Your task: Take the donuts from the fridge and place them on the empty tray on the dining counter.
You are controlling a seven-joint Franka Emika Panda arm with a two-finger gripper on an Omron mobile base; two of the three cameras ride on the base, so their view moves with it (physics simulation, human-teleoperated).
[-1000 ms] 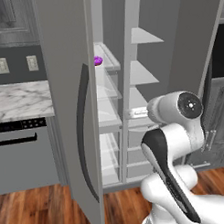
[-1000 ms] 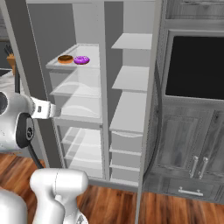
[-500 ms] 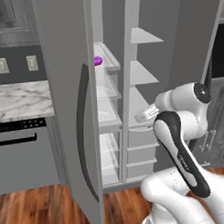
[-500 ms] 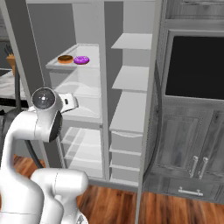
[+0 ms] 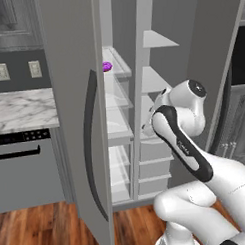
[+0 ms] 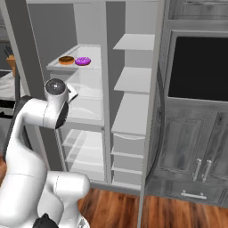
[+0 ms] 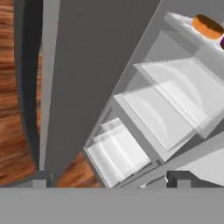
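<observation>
The fridge (image 6: 133,80) stands open, its white shelves bare except the upper left one. There the chocolate-brown donut (image 6: 67,60) and the purple-pink donut (image 6: 83,61) lie side by side. From the left base view, the purple donut (image 5: 107,66) peeks past the open door's edge. My gripper (image 7: 111,183) is open, its two dark fingertips (image 7: 41,179) wide apart with nothing between them. It looks into the lower left shelves, and the brown donut (image 7: 208,26) is far off at the upper right of the hand view. The tray and the dining counter are out of view.
The fridge's left door (image 5: 69,121) swings out toward me, its long dark handle (image 5: 90,145) facing me. A marble kitchen counter (image 5: 24,110) over a black-panelled appliance (image 5: 20,140) lies to the left. A dark built-in panel (image 6: 200,67) and grey cabinets (image 6: 196,156) flank the right.
My arm has swung from beside the base in toward the fridge's open left compartment, and the wrist has risen. The jaws stay open. The donuts have not moved.
</observation>
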